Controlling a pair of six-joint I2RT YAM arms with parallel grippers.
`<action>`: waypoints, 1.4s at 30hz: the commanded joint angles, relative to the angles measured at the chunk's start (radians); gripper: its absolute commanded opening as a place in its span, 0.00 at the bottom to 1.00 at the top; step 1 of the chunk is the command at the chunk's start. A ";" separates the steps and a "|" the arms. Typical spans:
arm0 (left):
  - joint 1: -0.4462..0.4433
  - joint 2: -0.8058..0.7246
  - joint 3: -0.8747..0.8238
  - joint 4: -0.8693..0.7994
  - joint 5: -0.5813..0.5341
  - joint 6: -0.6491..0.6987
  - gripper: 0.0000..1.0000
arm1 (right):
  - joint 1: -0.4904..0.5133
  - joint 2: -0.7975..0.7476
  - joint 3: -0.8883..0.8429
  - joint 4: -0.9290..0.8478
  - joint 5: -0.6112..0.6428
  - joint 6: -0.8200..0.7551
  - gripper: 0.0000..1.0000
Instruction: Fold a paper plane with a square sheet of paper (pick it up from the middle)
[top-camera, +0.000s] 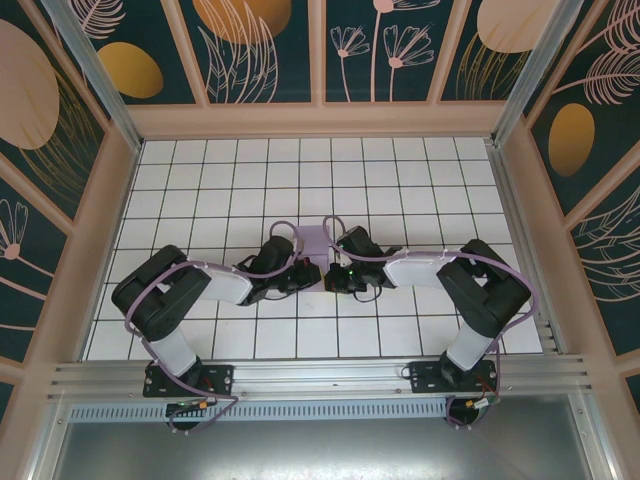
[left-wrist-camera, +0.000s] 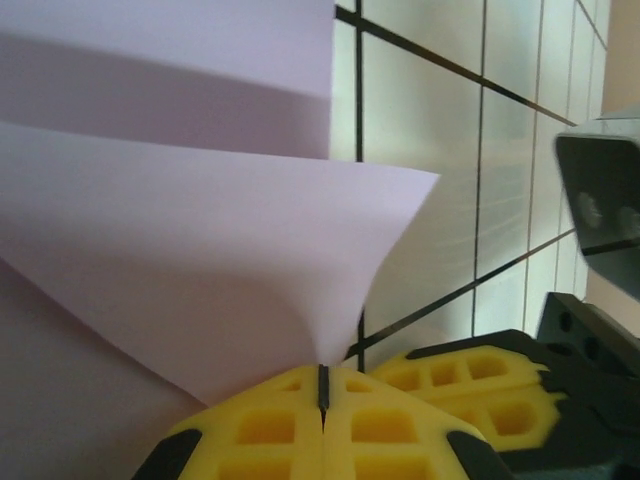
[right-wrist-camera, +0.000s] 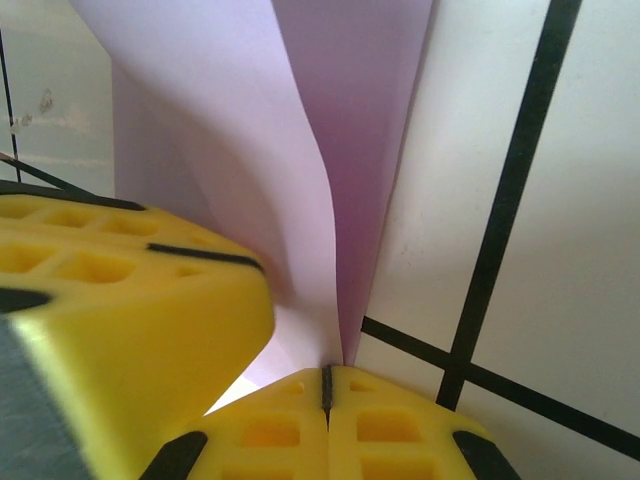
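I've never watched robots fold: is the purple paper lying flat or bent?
Bent, not flat: the paper curves up in two layers, pinched by the shut left pincer and right pincer. Sharp crease: cannot tell.

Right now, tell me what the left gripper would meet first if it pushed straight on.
The left gripper is shut on the square sheet of paper, so it meets that first; beyond, probably the tiled table.

Black-jointed arms (top-camera: 160, 298), white link covers (top-camera: 225, 283), lilac cables (top-camera: 127, 318), yellow grid-moulded pincer fingers (left-wrist-camera: 262, 430)
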 joint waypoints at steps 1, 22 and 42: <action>-0.009 0.036 0.023 -0.065 -0.028 0.012 0.02 | 0.015 0.057 -0.007 -0.086 0.065 0.002 0.00; 0.112 0.062 0.149 -0.265 -0.100 0.162 0.03 | 0.020 0.112 -0.030 -0.199 0.144 -0.031 0.00; 0.247 0.064 0.177 -0.286 -0.141 0.299 0.02 | 0.018 0.104 -0.053 -0.182 0.146 -0.024 0.00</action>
